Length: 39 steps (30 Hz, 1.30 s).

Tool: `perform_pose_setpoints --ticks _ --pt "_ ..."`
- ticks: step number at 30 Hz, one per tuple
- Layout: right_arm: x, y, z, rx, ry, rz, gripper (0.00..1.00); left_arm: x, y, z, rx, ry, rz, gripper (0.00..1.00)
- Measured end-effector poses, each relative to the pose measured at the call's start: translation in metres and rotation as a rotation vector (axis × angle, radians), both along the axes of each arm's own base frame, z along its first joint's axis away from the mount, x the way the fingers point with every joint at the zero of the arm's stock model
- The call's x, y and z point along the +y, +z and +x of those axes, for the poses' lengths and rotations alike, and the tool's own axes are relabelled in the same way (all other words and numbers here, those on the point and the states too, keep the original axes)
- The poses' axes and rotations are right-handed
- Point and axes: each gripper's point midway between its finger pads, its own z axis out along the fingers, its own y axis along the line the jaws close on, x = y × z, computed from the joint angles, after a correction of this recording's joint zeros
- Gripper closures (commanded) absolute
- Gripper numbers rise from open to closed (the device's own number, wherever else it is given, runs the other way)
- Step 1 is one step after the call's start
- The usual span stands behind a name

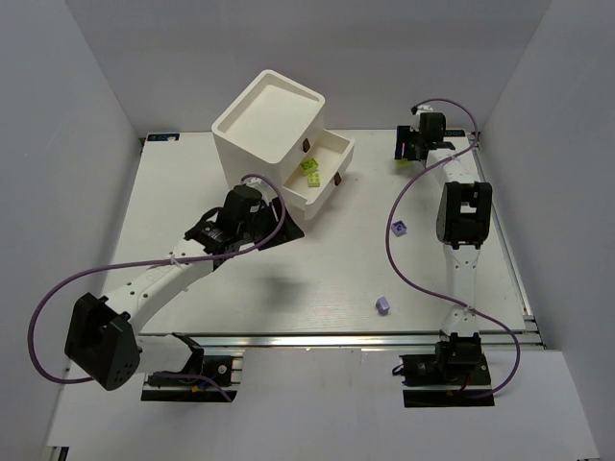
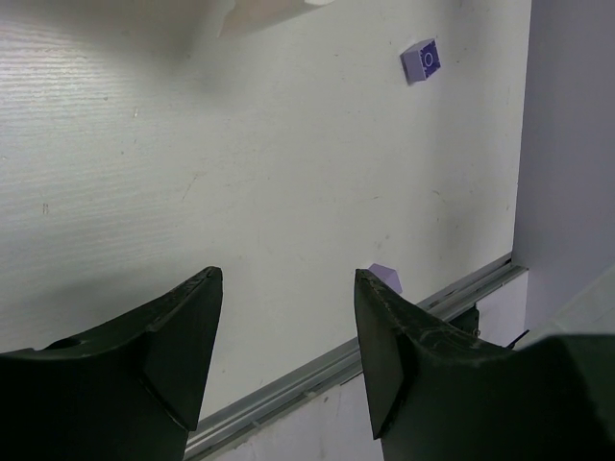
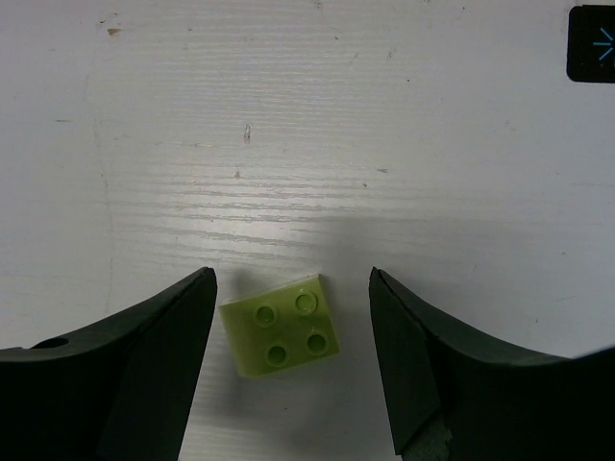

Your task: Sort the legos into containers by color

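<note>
My right gripper (image 3: 291,277) is open, low over the table at the far right (image 1: 411,150). A pale yellow-green lego (image 3: 281,331) lies flat between its fingers, touching neither. My left gripper (image 2: 286,279) is open and empty, just in front of the white cabinet (image 1: 267,117) (image 1: 279,229). One of the cabinet's drawers (image 1: 327,154) is pulled out; yellow-green legos (image 1: 310,171) lie in it. Two light purple legos lie on the table (image 1: 400,228) (image 1: 383,304). The left wrist view shows both, one far (image 2: 423,60) and one by the right fingertip (image 2: 384,278). No dark green lego shows.
Dark knobs (image 1: 338,179) stick out from the drawer fronts. The table's metal front rail (image 2: 317,379) runs well in front of the left fingers. White walls enclose the table (image 1: 192,288) on three sides. A black tag with a blue arrow (image 3: 591,43) sits at the far table edge.
</note>
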Motion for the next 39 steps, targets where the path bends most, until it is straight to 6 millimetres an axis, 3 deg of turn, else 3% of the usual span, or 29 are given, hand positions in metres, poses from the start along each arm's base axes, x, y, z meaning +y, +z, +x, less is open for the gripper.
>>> perform_pose_setpoints --ticks 6,13,23,29,33,39 --pt "0.0 -0.003 -0.002 0.009 0.015 -0.019 0.33 -0.001 -0.002 0.001 0.002 -0.006 0.006 0.33" --pt "-0.002 -0.02 -0.015 0.073 0.033 -0.045 0.33 -0.001 -0.002 0.001 -0.001 -0.008 0.007 0.33" --pt "-0.003 -0.021 -0.022 0.084 0.059 -0.069 0.36 -0.001 0.002 0.002 -0.02 -0.009 -0.003 0.33" --pt "-0.002 -0.022 -0.036 0.119 0.109 -0.072 0.45 0.0 0.005 0.0 -0.035 -0.009 -0.013 0.33" --pt "-0.002 -0.022 -0.043 0.132 0.159 -0.072 0.59 0.001 0.006 -0.001 -0.042 -0.009 -0.018 0.33" --pt "0.003 -0.022 -0.061 0.164 0.23 -0.074 0.65 0.002 0.01 -0.004 -0.058 -0.009 -0.029 0.33"
